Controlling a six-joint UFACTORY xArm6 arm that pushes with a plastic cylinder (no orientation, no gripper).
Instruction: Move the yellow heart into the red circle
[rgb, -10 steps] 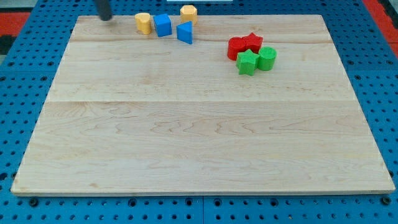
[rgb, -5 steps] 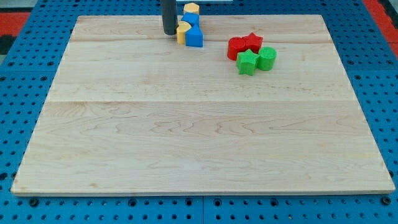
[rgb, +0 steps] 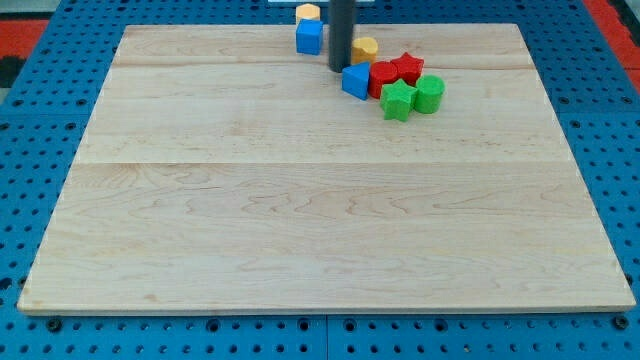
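The yellow heart (rgb: 366, 48) lies near the view's top, just above and left of the red circle (rgb: 382, 77), very close to it; I cannot tell if they touch. My tip (rgb: 340, 68) stands right against the heart's left side, and the rod hides the heart's left edge. A blue angular block (rgb: 355, 82) sits just below and right of the tip, against the red circle's left side.
A red star (rgb: 407, 67) touches the red circle's right. A green star (rgb: 397, 101) and a green cylinder (rgb: 429, 93) sit just below them. A blue cube (rgb: 309, 37) and a yellow hexagonal block (rgb: 308, 12) are left of the rod at the board's top edge.
My tip swept right from the top left, pushing the yellow heart and the blue angular block up to the red circle. The blue cube was shoved right too and ended beside the yellow hexagonal block.
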